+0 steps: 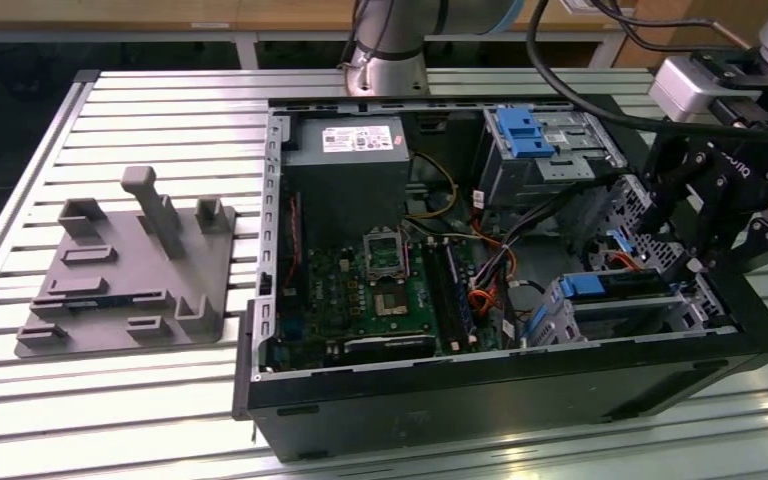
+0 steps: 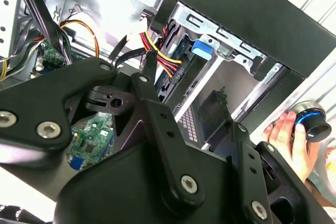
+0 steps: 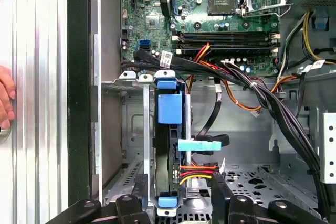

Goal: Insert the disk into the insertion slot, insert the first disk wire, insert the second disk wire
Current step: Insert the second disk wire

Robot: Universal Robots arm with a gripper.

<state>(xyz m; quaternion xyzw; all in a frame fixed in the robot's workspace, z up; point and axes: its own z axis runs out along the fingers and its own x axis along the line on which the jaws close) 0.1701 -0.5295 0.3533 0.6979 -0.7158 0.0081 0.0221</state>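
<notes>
In the exterior view the disk point(image 1: 614, 286) is seen seated in the insertion slot point(image 1: 564, 325), at four o'clock inside the case point(image 1: 491, 385). The claw point(image 3: 179, 186) is spread apart, gripping nothing, beside the red and yellow wire point(image 3: 197, 171). The plug is best lined up straight and pushed gently.

Robotics lab: slatted aluminium bench point(image 1: 157, 100), opened computer case point(image 1: 491, 375).

The disk point(image 3: 169, 145) stands edge-on in the slot point(image 3: 131, 145); label face hidden. Far end of the red-yellow wires point(image 3: 197, 170) blocked, probably behind the disk. A hand point(image 3: 5, 100) is cut off by the first wrist view's edge. Print on the board point(image 3: 152, 22) too small to tell.
</notes>
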